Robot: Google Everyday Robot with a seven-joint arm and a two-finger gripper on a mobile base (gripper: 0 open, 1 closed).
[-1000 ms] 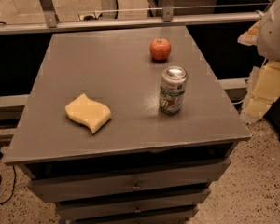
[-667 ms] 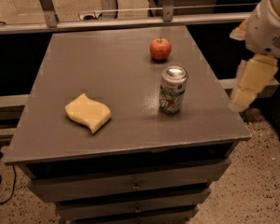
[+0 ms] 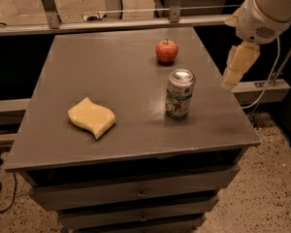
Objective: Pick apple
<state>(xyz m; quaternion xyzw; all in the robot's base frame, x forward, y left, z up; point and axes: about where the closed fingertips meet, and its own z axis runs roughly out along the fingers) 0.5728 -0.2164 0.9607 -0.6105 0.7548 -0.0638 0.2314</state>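
One second on, the gripper [image 3: 238, 67] had swung in from the right toward the untouched apple [image 3: 167, 51], jaws open.

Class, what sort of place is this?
Probably a robotics lab or workshop: a grey drawer cabinet on speckled floor, and a robot gripper hovering off the cabinet's edge near the can.

Grey drawer cabinet [image 3: 136, 191] on speckled floor [image 3: 276, 178], metal rail [image 3: 111, 25] behind, dim light.

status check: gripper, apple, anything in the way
Gripper in the air right of the table, touching nothing. Apple upright near the far edge, untouched. Can stands in front of it, apart.
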